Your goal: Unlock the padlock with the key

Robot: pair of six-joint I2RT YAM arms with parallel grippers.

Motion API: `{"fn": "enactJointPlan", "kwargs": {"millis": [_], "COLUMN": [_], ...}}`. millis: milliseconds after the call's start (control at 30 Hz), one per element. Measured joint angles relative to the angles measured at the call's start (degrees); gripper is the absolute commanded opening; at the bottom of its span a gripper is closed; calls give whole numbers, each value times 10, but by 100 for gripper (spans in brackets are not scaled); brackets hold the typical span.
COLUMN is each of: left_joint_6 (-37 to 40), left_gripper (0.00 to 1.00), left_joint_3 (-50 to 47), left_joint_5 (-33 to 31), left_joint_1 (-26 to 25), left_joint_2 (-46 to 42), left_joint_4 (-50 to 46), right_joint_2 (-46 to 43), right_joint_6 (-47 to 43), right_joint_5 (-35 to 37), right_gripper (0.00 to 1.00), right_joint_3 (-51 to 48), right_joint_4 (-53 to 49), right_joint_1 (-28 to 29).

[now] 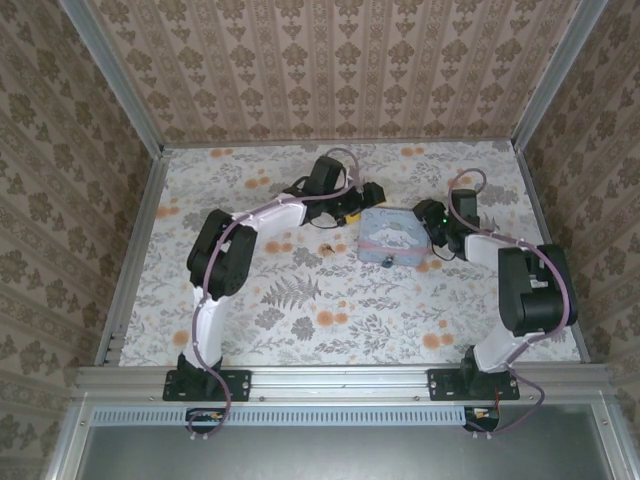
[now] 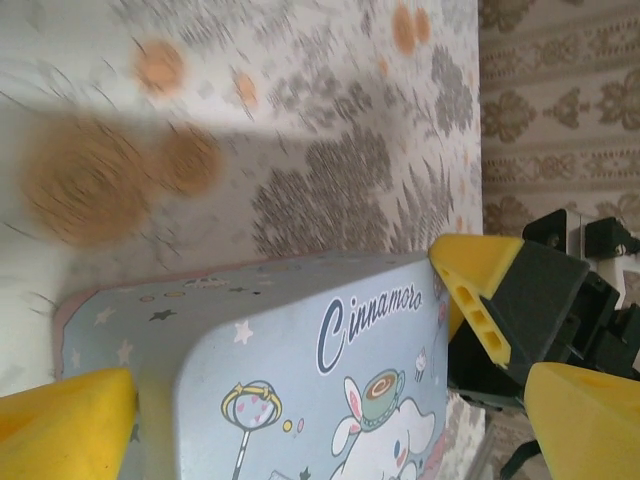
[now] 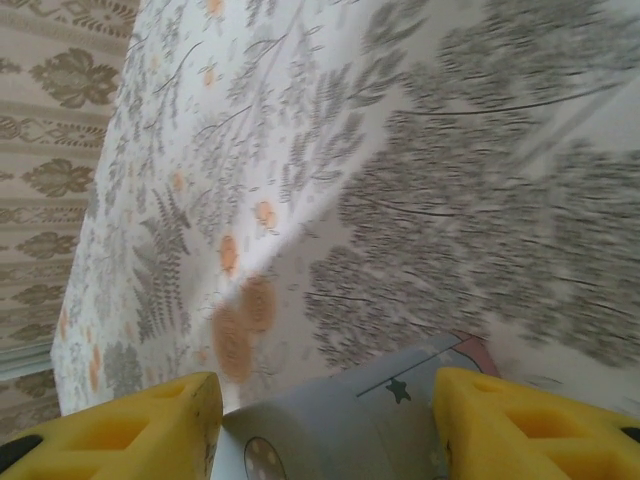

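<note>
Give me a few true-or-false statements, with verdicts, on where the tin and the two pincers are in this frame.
1. The tin lies between the left pincer and the right pincer. True.
2. The left pincer is shut. False: it stands wide open, astride the tin.
3. The tin bears a cartoon print. True.
4. The table is plain white. False: it has a flower and fern pattern.

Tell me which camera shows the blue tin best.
Top external: the whole tin shows, outline and all. Left wrist gives a close, cropped stretch of its printed lid; right wrist, one blurred corner.
</note>
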Motion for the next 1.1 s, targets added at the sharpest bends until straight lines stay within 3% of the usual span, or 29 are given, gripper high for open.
{"fn": "enactJointPlan", "kwargs": {"millis": [200, 600, 733, 800, 1100], "left_joint_6": [24, 25, 25, 25, 33], "left_gripper": [100, 100, 100, 100, 100], "left_joint_3": [15, -17, -30, -36, -58], "left_joint_5": [3, -5, -7, -7, -7], "left_joint_1": [28, 21, 17, 17, 35], "left_joint_2": [8, 3, 2, 2, -37], "left_joint_4": [-7, 23, 27, 28, 24], "right_joint_2": [47, 70, 70, 70, 0], "right_joint_6": [23, 34, 33, 31, -25], "right_joint_5": [-18, -18, -19, -20, 0], "right_gripper": [60, 66, 78, 99, 100], "right_joint_3": [42, 68, 68, 68, 42], "right_joint_4": [16, 15, 17, 16, -31], "right_joint_1": [12, 10, 10, 10, -36]}}
